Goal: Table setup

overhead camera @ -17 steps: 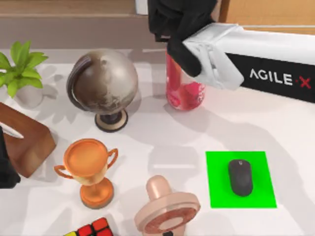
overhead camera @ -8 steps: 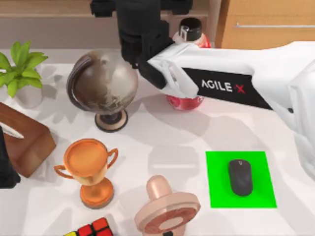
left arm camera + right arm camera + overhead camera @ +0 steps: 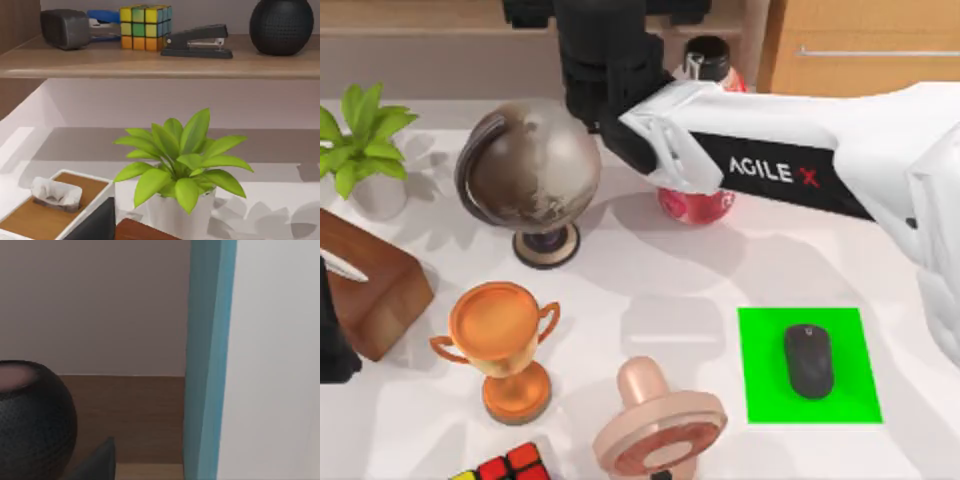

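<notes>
The right gripper [image 3: 605, 60] is being held at twelve o'clock, barely shifted; its fingers cannot be judged. The red bottle [image 3: 698, 200] is being left standing, released.

White table [image 3: 720, 280] crowded with desk objects.
Below the right gripper [image 3: 605, 60] stand a globe [image 3: 528, 170] and red bottle [image 3: 698, 190]; farther off lie a trophy [image 3: 500, 340], plant [image 3: 360, 140], fan [image 3: 655, 425], cube [image 3: 505, 467], and green mat [image 3: 855, 390] bearing a mouse [image 3: 808, 360].

"AGILE X" on right arm [image 3: 790, 165]
</notes>
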Available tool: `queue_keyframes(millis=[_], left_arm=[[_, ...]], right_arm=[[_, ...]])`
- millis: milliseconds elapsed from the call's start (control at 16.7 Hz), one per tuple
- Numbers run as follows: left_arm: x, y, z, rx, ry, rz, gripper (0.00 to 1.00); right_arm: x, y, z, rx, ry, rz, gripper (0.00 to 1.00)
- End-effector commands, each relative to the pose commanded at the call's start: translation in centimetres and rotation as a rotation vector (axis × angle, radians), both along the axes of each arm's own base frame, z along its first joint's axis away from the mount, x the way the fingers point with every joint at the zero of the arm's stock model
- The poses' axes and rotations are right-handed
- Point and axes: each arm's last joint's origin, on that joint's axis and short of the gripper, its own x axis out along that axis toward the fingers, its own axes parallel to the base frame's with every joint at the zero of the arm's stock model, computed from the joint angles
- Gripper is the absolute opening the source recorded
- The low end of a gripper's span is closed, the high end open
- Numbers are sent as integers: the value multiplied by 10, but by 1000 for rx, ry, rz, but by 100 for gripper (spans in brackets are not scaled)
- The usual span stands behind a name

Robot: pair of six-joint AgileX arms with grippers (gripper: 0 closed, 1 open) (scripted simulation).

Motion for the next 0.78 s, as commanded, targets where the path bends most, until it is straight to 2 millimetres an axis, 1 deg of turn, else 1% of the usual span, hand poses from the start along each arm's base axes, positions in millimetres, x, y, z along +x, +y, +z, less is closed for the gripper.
queue_keyframes(millis=[120, 300, 600, 780], left_arm=[[0, 0, 0, 0, 0, 0, 100], [0, 0, 0, 0, 0, 0, 100], [0, 0, 0, 0, 0, 0, 100], [0, 0, 0, 0, 0, 0, 100]], right_arm=[[6, -1, 2, 0, 1, -1, 100], [16, -1, -3, 0, 1, -1, 100], [18, 0, -5, -1, 2, -1, 100], [18, 0, -5, -1, 2, -1, 77]])
